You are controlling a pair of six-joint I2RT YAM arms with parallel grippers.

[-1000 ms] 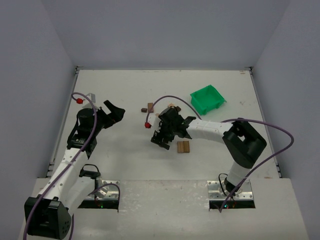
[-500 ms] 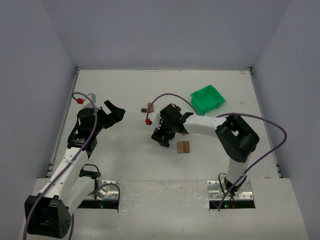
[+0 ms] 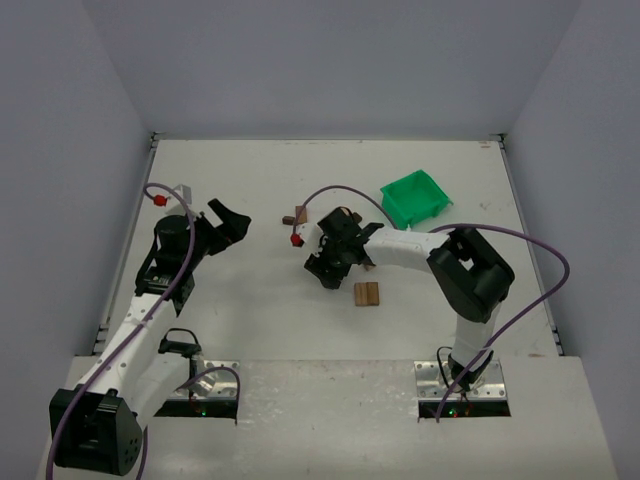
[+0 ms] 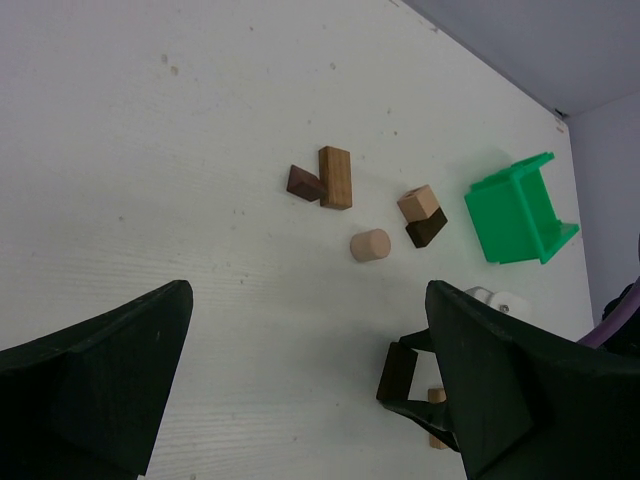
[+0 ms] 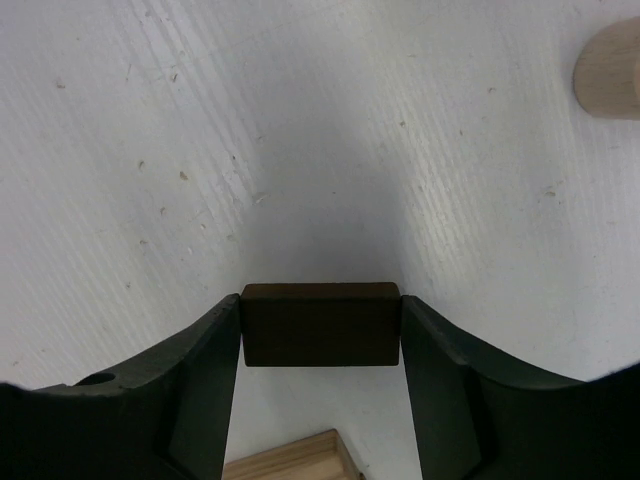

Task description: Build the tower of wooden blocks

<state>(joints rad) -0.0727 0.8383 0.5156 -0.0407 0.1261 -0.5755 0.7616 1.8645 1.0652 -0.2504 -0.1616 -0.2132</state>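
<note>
My right gripper (image 3: 326,268) is shut on a dark brown rectangular block (image 5: 320,325), held across its ends just above the table; the block also shows in the left wrist view (image 4: 397,372). A flat tan piece (image 3: 366,293) lies just near of it (image 5: 290,465). A tan cylinder (image 4: 369,244) stands upright further back (image 5: 610,70). A brown rectangular block (image 4: 335,177) touches a dark cube (image 4: 303,183). A tan cube (image 4: 420,203) rests against a dark block (image 4: 427,228). My left gripper (image 3: 232,222) is open and empty, high at the left (image 4: 308,300).
A green plastic bin (image 3: 415,197) stands at the back right (image 4: 515,210). The right arm's purple cable with a red tag (image 3: 295,240) loops over the loose blocks. White walls ring the table.
The right arm's elbow has swung left and the wrist has turned, and the open gripper has now closed on the dark block. The left arm has not moved.
</note>
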